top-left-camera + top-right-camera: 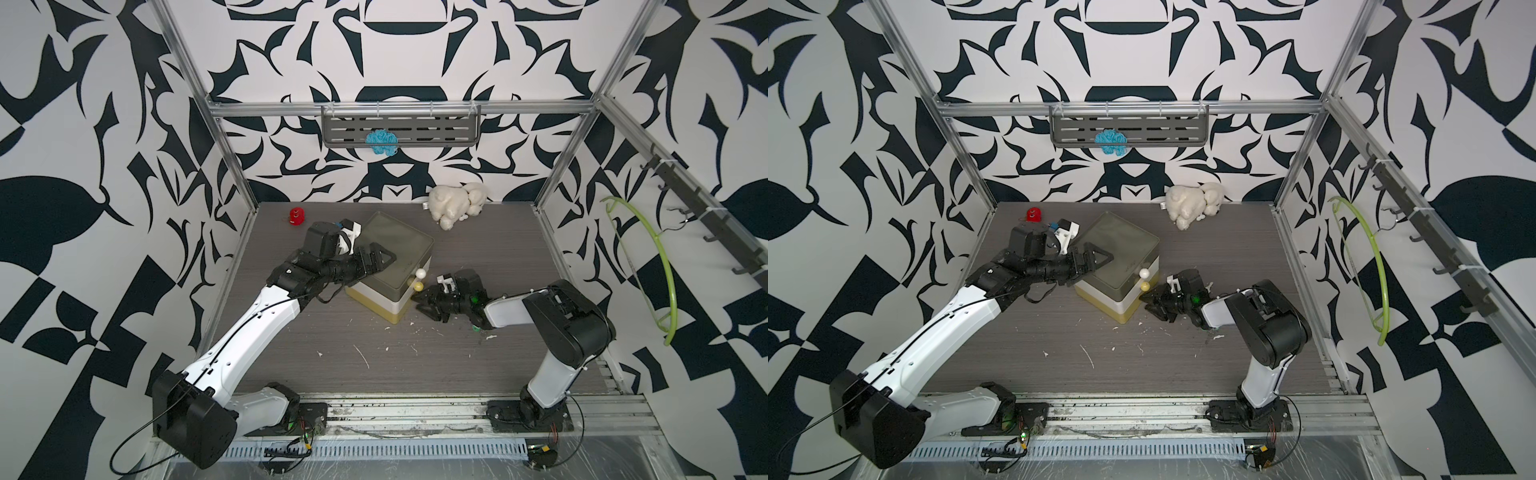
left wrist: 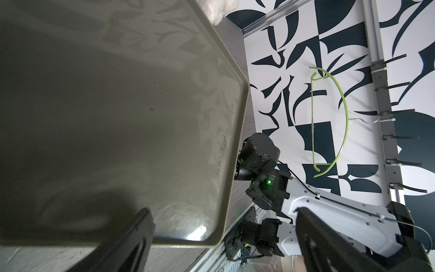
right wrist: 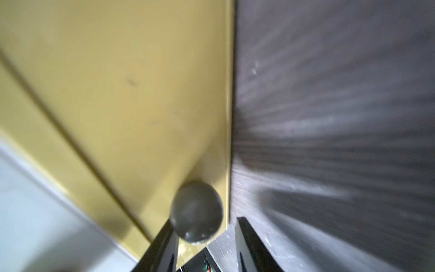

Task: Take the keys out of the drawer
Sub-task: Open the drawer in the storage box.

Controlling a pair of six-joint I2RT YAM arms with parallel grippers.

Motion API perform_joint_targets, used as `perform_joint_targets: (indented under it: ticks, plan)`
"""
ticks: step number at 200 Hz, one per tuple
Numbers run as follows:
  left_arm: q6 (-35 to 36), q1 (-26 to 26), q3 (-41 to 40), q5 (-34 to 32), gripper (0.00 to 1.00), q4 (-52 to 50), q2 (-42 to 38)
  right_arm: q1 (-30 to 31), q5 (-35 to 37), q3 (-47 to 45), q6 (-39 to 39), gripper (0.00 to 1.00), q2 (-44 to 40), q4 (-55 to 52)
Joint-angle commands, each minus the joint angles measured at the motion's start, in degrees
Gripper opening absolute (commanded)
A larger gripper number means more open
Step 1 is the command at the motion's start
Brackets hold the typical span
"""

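Note:
The keys are hidden. A small drawer unit (image 1: pixel 395 253) (image 1: pixel 1121 241) with an olive top, a white middle and a yellow bottom stands mid-table, all drawers shut. My left gripper (image 1: pixel 380 262) (image 2: pixel 222 212) lies open over the unit's top (image 2: pixel 117 117), one finger above it and the other off its near edge. My right gripper (image 1: pixel 424 301) (image 3: pixel 204 221) is low at the yellow bottom drawer (image 3: pixel 141 94). It is open, and the drawer's dark round knob (image 3: pixel 196 212) sits between its fingers, against one of them with a gap to the other.
A round red toy (image 1: pixel 297 216) sits at the back left and a white plush (image 1: pixel 455 203) at the back wall. A blue woolly tuft (image 1: pixel 381 141) hangs at a wall shelf. A green hanger (image 1: pixel 660 266) hangs on the right wall. White crumbs litter the table front.

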Motion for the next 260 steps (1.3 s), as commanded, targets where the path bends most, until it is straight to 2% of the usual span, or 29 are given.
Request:
perform_joint_targets:
  ticks: [1,32,75,117,160,182,201,218,260]
  plan:
    - [0.35,-0.03,-1.57,0.31,0.99,-1.93,0.77,-1.49,4.11,-0.89,0.03,0.45,-2.13,4.38]
    - [0.43,-0.03,-0.91,0.39,0.99,-2.23,1.04,-3.03,3.52,-2.11,-0.99,0.45,-3.51,3.39]
    - [0.61,-0.03,-0.56,0.32,0.99,-2.98,0.93,-2.78,1.86,-0.73,0.17,0.45,-0.98,6.24]
    - [0.69,-0.03,-0.94,0.29,0.99,-3.38,0.34,-0.3,0.21,0.84,0.0,0.45,0.7,6.94]
    - [0.67,-0.03,-1.38,0.3,0.99,-3.39,-0.4,1.61,1.58,1.09,1.18,0.44,2.3,9.31]
    - [0.61,0.01,-1.87,0.22,0.99,-3.42,-0.93,1.79,2.37,0.9,1.3,0.39,2.26,9.38]
    - [0.44,-0.03,-2.26,0.05,0.99,-3.36,-1.37,1.8,3.15,0.23,1.2,0.3,1.74,9.34]
    - [0.43,-0.03,-2.51,0.02,0.99,-3.34,-1.71,1.79,3.36,-0.58,1.29,0.18,1.38,9.32]
    - [0.43,-0.03,-2.82,0.02,0.99,-3.26,-1.75,0.89,4.16,-4.16,0.63,0.13,-1.87,8.8]
